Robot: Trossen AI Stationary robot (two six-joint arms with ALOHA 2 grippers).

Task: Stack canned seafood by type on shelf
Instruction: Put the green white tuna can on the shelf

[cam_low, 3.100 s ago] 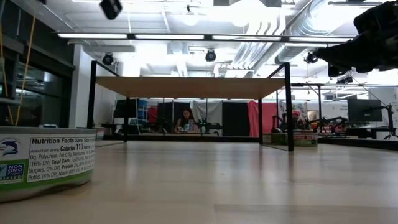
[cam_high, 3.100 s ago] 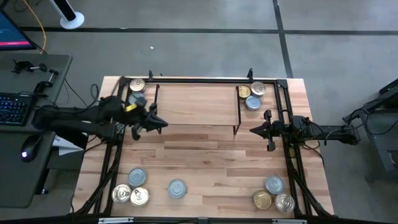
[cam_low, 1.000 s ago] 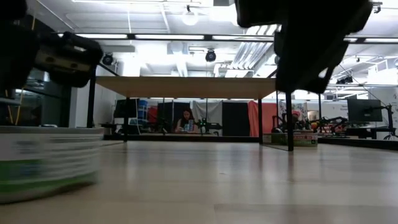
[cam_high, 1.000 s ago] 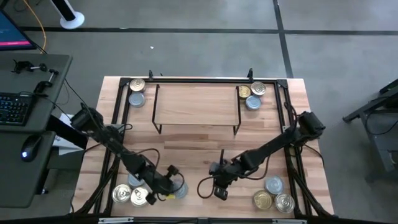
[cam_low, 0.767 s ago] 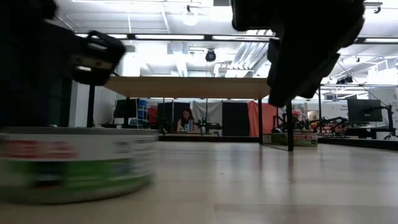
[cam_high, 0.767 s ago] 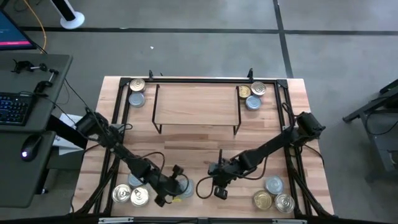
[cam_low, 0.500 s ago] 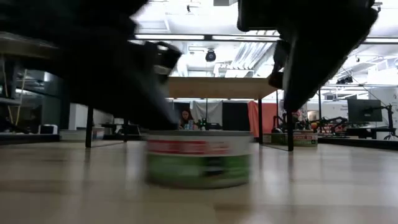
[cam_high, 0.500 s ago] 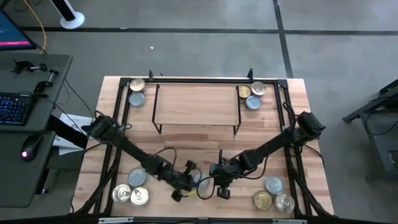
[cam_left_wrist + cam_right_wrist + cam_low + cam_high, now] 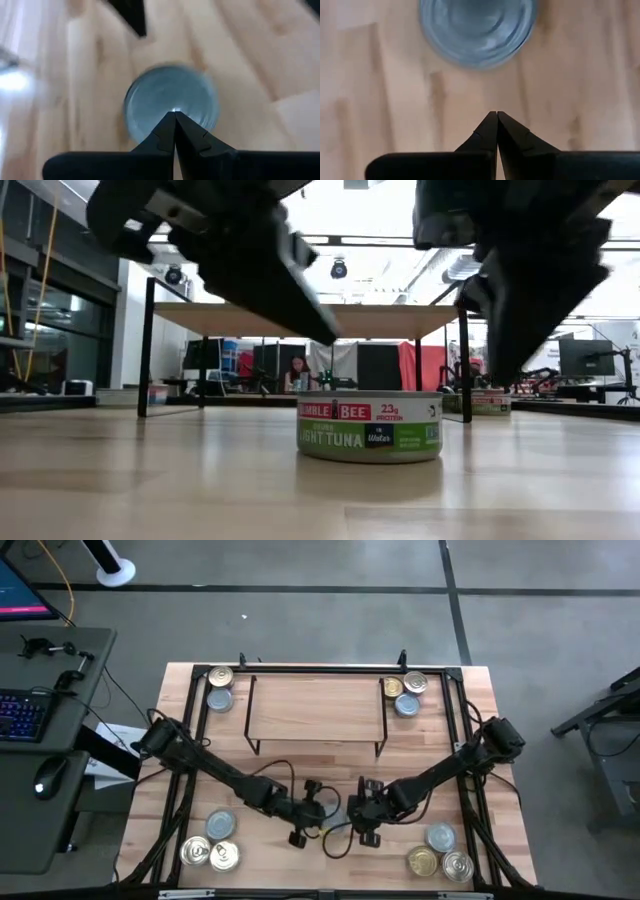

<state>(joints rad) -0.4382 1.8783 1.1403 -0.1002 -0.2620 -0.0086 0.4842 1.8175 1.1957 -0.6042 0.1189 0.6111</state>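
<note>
Since half a second ago, the flat round pale-blue-topped tuna tin (image 9: 333, 819) has slid right along the near middle of the butcher-block tabletop (image 9: 300, 775), pushed by my left gripper (image 9: 318, 808). It now sits between that gripper and my right gripper (image 9: 358, 820), both low and close on either side of it. Both wrist views show my fingers pressed together at the tips with nothing between them; the tin (image 9: 171, 104) lies just beyond the left pair, and a little ahead of the right pair (image 9: 477, 31).

By my judgement the job has barely begun. The low light-wood shelf on thin black wire legs (image 9: 316, 710) appears bare, though from above I can't rule out something beneath it. Tins wait in four clusters: far left (image 9: 220, 686), far right (image 9: 406, 692), near left (image 9: 212, 840) and near right (image 9: 440, 852). All need sorting by type.
</note>
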